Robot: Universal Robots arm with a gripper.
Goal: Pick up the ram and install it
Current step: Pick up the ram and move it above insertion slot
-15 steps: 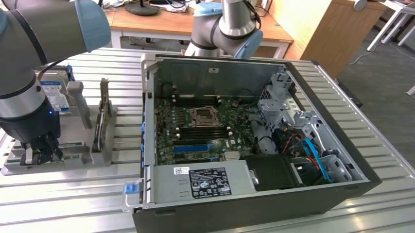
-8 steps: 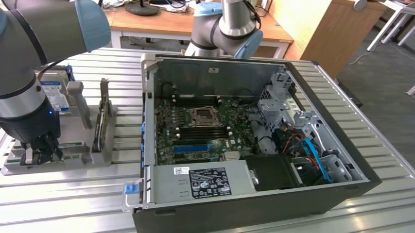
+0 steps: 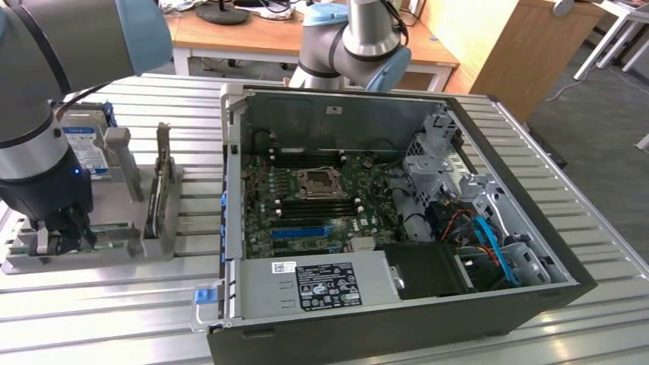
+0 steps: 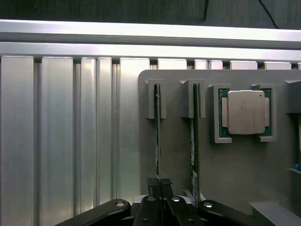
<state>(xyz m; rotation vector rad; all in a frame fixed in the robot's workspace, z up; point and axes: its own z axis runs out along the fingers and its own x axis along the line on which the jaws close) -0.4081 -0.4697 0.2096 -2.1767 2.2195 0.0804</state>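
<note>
Two thin green sticks stand on edge in slots of a grey holder [image 4: 235, 169]. My gripper [image 4: 159, 182] is shut on the middle of the ram [image 4: 157, 136], its two black fingers [image 4: 152, 184] pressed against either side of the board. The ram still sits in its slot. The second stick [image 4: 194, 141], with a white label, stands one slot over, untouched. In the exterior view my gripper [image 3: 63, 237] reaches down into the holder [image 3: 96, 258] at the exterior view's left, beside the open computer case [image 3: 406, 312].
A square silver CPU chip [image 4: 245, 112] lies in the holder past the second stick. An upright expansion card [image 3: 157, 190] and a hard drive [image 3: 87, 144] also stand on the holder. The motherboard's black memory slots [image 3: 304, 204] lie inside the case. Everything rests on a ribbed aluminium table [image 3: 568, 175].
</note>
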